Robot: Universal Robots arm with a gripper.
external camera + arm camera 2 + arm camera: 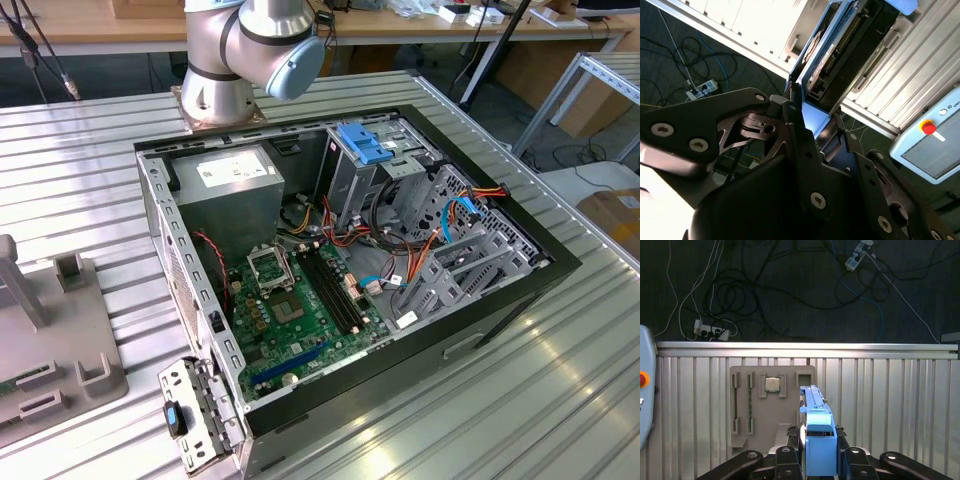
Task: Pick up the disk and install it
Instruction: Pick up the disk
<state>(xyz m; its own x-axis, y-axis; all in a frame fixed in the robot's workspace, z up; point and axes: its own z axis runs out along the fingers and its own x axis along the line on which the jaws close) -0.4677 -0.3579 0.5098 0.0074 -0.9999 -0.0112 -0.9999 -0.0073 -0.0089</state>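
Observation:
The disk [816,405] is a dark flat drive with bright blue rails, seen end-on between my black fingers. My gripper [819,445] is shut on the disk and holds it above a grey fixture tray [765,420] on the ribbed table. In the second wrist view the disk [840,55] stands out edge-on from the gripper [812,122], its dark body framed by a blue rail. The open computer case [500,300] lies on its side on the table in the exterior view. A blue latch plate [368,148] sits on top of its metal drive cage.
The arm's base [215,95] stands behind the case. The grey fixture tray [60,350] lies at the exterior view's left and holds a small square chip [772,384]. A teach pendant [935,145] rests by the table edge. Cables and power strips [710,331] cover the floor.

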